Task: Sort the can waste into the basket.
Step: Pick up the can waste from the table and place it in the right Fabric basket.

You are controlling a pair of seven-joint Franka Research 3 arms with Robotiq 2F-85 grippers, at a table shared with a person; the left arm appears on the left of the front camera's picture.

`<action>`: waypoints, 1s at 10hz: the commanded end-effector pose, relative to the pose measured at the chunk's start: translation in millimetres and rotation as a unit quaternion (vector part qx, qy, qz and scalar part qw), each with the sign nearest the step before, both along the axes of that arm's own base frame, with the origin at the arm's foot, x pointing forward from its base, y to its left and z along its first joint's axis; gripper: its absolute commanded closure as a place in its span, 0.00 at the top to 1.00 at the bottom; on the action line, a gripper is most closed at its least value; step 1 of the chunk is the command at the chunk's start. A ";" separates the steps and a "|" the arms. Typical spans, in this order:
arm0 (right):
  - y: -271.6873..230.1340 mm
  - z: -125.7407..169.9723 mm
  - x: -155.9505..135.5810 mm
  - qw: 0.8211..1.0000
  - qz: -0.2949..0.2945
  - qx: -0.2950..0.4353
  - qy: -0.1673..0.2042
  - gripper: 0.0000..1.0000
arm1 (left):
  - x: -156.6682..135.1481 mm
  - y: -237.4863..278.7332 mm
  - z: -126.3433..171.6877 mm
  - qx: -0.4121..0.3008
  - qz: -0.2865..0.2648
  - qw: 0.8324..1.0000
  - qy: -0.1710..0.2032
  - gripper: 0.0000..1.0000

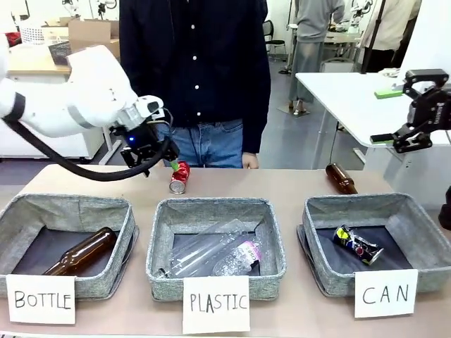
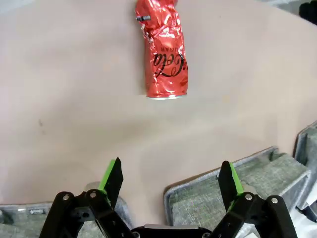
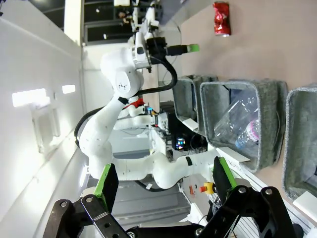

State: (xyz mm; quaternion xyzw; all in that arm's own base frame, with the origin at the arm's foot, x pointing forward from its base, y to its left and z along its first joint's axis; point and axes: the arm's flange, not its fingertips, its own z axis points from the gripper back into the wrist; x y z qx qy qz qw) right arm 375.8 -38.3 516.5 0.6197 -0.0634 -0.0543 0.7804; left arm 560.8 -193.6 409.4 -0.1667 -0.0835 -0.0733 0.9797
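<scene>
Red can (image 2: 166, 54) lies on the table (image 2: 74, 99) ahead of the spread, empty left hand (image 2: 171, 166); right hand (image 3: 164, 166) likewise spread.

We hold our left claw (image 2: 171, 172) open and tilted downward, our right claw (image 1: 386, 116) raised, open, pointing sideways.

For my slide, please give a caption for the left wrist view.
Open left gripper over the table, facing a crushed red can beyond a grey basket.
</scene>
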 end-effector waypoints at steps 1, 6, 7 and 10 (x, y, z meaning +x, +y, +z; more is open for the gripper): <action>-2.4 1.9 0.8 1.000 0.007 -0.003 -0.007 1.00 | 1.4 -6.2 -7.8 0.004 -0.009 1.000 0.006 1.00; -2.4 1.9 0.8 1.000 0.007 -0.003 -0.007 1.00 | 69.1 -64.0 -55.5 0.110 0.132 0.982 -0.075 1.00; -2.4 1.9 0.8 1.000 0.007 -0.003 -0.007 1.00 | 79.8 -68.6 -66.4 0.123 0.139 0.980 -0.069 1.00; -2.4 1.9 0.8 1.000 0.007 -0.003 -0.007 1.00 | 93.7 -81.4 -88.0 0.104 0.115 0.987 -0.042 1.00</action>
